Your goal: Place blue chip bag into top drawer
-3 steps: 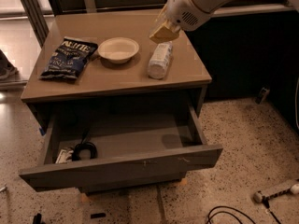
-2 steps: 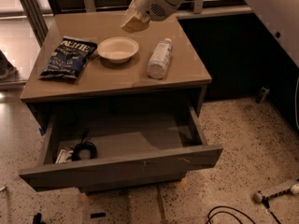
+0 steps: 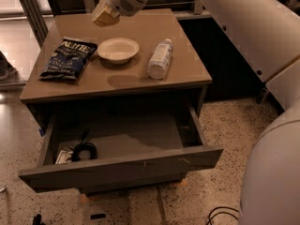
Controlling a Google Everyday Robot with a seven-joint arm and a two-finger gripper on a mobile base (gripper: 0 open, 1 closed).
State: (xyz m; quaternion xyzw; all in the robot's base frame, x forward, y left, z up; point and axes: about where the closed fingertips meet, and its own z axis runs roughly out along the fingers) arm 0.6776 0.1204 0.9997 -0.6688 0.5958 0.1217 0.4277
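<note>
End effector [image 3: 105, 16] hangs above the back of the surface [image 3: 140, 84], up between the blue chip bag [image 3: 69, 58] and white bowl [image 3: 118, 49]. Can't tell how open it is. Bag lies flat at the left. Top drawer [image 3: 123, 162] is pulled out below.

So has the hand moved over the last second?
Yes. The hand has swung left: it was above the bottle, and now hangs up behind the left side of the bowl, nearer the chip bag.
</note>
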